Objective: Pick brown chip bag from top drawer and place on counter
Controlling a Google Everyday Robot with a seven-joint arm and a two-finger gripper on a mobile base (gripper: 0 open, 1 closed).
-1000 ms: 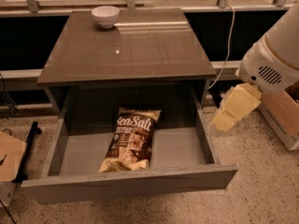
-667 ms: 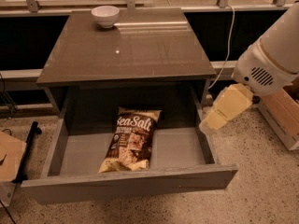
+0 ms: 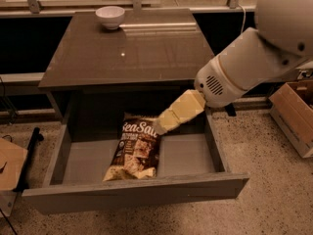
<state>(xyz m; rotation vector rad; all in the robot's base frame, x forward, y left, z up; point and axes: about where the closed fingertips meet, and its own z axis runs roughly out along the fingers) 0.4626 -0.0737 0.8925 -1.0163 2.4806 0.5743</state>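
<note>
The brown chip bag (image 3: 134, 153) lies flat in the middle of the open top drawer (image 3: 137, 195), its "Sea Salt" lettering facing up. My gripper (image 3: 160, 126), cream-coloured on a white arm, reaches in from the right. Its tip is over the bag's upper right corner, at or just above it. I cannot tell whether it touches the bag. The counter (image 3: 132, 53) is the glossy grey-brown top above the drawer.
A white bowl (image 3: 110, 17) stands at the counter's back left. A cardboard box (image 3: 296, 111) sits on the speckled floor at the right. A cardboard piece (image 3: 10, 163) and a black bar (image 3: 29, 155) lie left of the drawer.
The arm has swung left from beside the drawer's right wall into the drawer. The gripper now sits at the bag's upper right corner. The bag has not moved.
</note>
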